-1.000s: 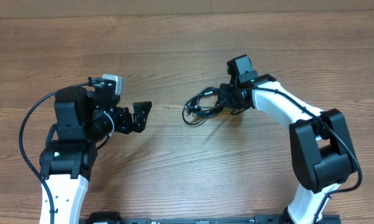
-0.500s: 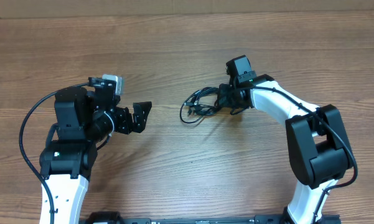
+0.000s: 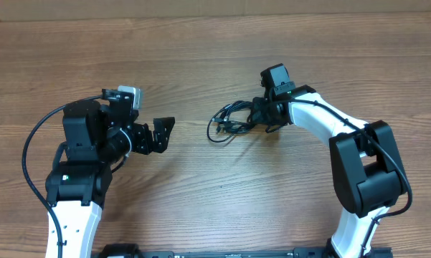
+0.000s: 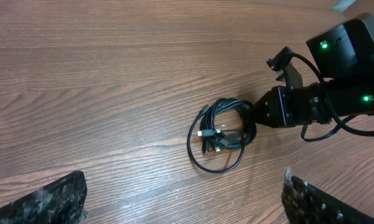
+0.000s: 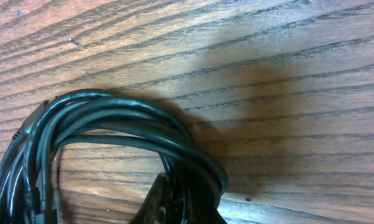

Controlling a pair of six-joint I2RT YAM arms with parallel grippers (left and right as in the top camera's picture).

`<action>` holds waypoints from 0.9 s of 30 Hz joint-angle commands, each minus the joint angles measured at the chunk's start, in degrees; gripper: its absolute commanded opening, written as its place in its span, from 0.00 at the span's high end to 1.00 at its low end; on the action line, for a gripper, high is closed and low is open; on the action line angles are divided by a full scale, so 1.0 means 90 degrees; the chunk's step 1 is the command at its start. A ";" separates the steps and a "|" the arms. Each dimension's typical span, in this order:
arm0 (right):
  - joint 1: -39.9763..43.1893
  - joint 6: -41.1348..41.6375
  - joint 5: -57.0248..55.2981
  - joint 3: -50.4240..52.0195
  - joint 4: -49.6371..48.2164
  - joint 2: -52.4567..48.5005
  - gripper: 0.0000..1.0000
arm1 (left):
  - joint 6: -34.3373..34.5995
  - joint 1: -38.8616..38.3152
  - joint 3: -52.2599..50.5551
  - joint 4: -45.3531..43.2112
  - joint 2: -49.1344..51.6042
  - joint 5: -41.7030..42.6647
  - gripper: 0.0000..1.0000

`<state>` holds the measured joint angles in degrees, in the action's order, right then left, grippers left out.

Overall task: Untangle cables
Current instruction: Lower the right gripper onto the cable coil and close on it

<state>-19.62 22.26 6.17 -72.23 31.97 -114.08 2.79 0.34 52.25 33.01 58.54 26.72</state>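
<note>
The cables (image 3: 229,122) lie as a small knotted bundle of thin black loops on the wooden table (image 3: 215,186), between the two arms. My right gripper (image 3: 257,117) is shut on the bundle's right side. In the right wrist view the looped cables (image 5: 112,121) pass between the closed fingers (image 5: 168,202) at the bottom edge. My left gripper (image 3: 161,135) stands wide open, well left of the bundle and holding nothing. The left wrist view shows the cables (image 4: 221,134), with small plug ends inside the loops, and the right gripper (image 4: 261,115) clamped on them. Its own fingertips (image 4: 56,199) sit far apart.
The left arm's thick black wire (image 3: 29,150) arcs out to the left of its base. The table's far edge (image 3: 215,13) runs along the top of the overhead view. Bare wood surrounds the bundle on all sides but the right.
My right gripper has closed onto the cables. The bundle has shifted slightly left. The left arm has not moved.
</note>
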 commanded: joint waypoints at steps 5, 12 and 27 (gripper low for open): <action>-0.0027 -0.0034 -0.0015 0.0051 0.0124 -0.0253 0.96 | -0.0075 -0.0041 0.0153 0.0002 0.0027 -0.0039 0.00; -0.0027 -0.0187 -0.0017 -0.0007 0.0151 -0.0248 0.96 | -0.0075 -0.0041 0.0153 0.0002 0.0027 -0.0039 0.00; -0.0027 -0.0296 -0.0017 -0.0032 0.0172 -0.0240 0.96 | -0.0075 -0.0041 0.0153 0.0002 0.0027 -0.0039 0.00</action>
<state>-19.62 20.60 6.20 -72.49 32.64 -114.08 2.76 0.34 52.25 33.01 58.54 26.74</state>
